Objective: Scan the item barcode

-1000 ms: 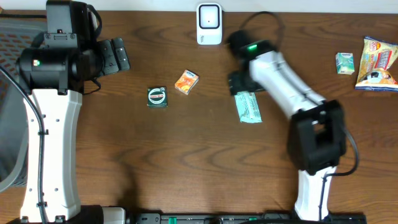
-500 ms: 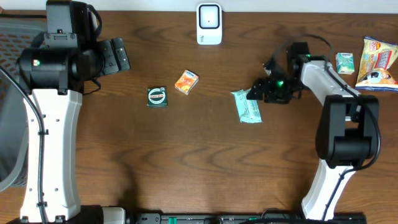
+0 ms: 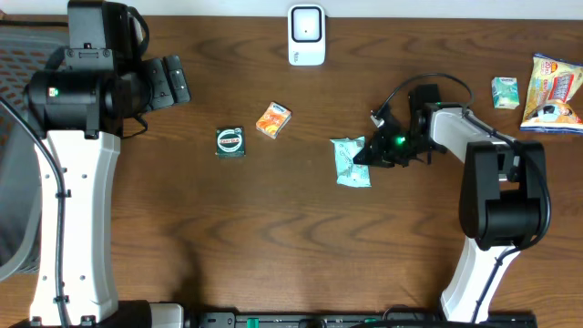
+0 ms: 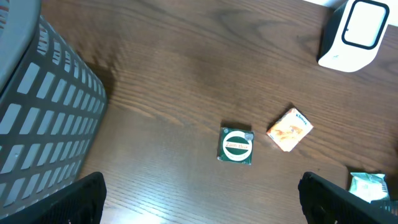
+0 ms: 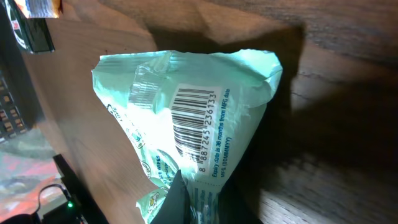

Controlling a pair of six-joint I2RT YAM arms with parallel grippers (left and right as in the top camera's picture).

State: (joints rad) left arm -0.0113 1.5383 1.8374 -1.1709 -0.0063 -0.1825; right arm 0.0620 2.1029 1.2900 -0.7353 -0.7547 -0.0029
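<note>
Dark brown wood grain covers the table (image 3: 273,237), with both arms reaching over it from the near edge. At the far edge, roughly in the middle, a white scanner (image 3: 306,35) stands upright. The mint-green wipes packet (image 3: 351,161) lies right of centre, well apart from the scanner and crumpled, with one side pulled up off the wood. The right gripper (image 3: 366,153) sits low at the packet's right edge. Its jaws are closed on the film, pinching that end. In the right wrist view the packet fills the picture, and its barcode (image 5: 193,118) faces the camera on the creased upper panel. One dark finger (image 5: 176,198) overlaps the packet's lower edge; the other finger cannot be made out. The left gripper (image 3: 171,82) hangs at the far left, well apart from every item, spread wide and holding nothing. Its two fingers (image 4: 78,199) show in the bottom corners of the left wrist view, with bare wood between them. Left of centre a small square green packet (image 3: 230,141) with a round logo lies flat. An orange packet (image 3: 273,119) lies just beside it, toward the scanner — the two do not touch. At the far right a small green box (image 3: 505,92) sits next to a yellow-and-red snack bag (image 3: 554,93). A grey mesh basket (image 4: 43,124) stands at the left side of the table — only part of its wall is in view.
</note>
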